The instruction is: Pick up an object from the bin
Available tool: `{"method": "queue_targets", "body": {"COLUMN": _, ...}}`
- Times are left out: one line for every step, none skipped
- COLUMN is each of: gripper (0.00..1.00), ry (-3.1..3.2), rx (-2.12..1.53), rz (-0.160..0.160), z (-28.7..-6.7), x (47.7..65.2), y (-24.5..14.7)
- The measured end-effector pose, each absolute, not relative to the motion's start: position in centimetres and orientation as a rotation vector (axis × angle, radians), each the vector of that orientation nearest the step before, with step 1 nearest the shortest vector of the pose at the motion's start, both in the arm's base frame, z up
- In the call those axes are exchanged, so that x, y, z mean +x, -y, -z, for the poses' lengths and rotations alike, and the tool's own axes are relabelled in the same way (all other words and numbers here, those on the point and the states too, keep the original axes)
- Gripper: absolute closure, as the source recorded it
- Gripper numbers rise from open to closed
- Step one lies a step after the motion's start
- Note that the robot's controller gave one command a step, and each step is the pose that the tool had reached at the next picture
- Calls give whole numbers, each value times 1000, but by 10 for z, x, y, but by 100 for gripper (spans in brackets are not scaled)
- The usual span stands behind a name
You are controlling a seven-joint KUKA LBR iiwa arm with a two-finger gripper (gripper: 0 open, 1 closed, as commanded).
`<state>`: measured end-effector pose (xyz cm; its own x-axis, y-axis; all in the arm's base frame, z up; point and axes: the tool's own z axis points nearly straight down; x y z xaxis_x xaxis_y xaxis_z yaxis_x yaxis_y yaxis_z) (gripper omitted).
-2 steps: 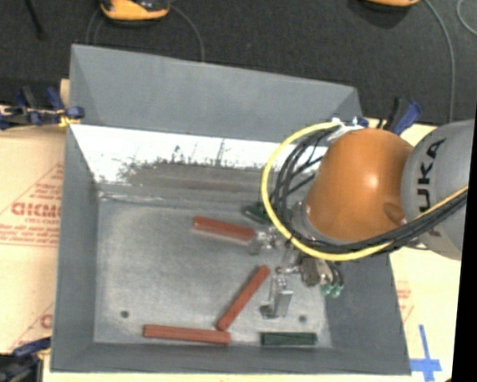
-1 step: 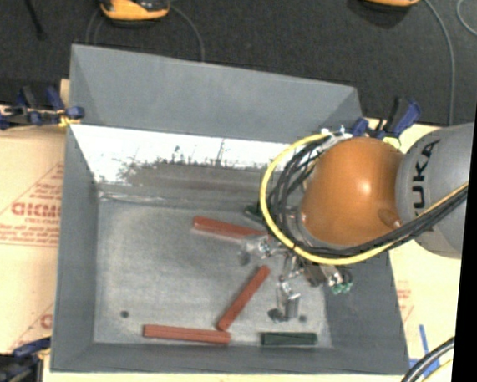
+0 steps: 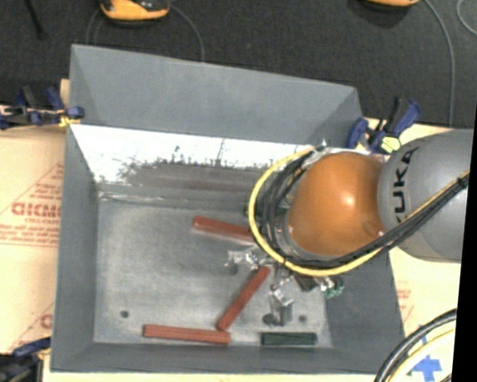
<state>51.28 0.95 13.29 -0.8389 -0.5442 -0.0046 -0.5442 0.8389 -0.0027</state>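
Low and left of centre, flat red-brown stick (image 3: 185, 334) on bin (image 3: 133, 243) floor; mid-frame, slanted stick (image 3: 240, 302) just beside gripper (image 3: 276, 309), apart or together impossible to tell. Probably best: descend squarely astride it, avoiding 1 green block (image 3: 289, 339) lower right.

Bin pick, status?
Gripper low over upper end of slanted red-brown stick. Stick flat on bin floor. Dark green bar close beside.
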Motion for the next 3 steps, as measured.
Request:
{"method": "queue_targets", "body": {"gripper": 100, "ry": -2953, "rx": -1066, "rz": 0, "z": -71, "x": 527, "y": -9}}
{"method": "queue_targets", "body": {"gripper": 100, "ry": -2953, "rx": -1064, "rz": 0, "z": -71, "x": 527, "y": -9}}
{"method": "queue_targets", "body": {"gripper": 100, "ry": -2932, "rx": -1118, "rz": 0, "z": -204, "x": 534, "y": 1}}
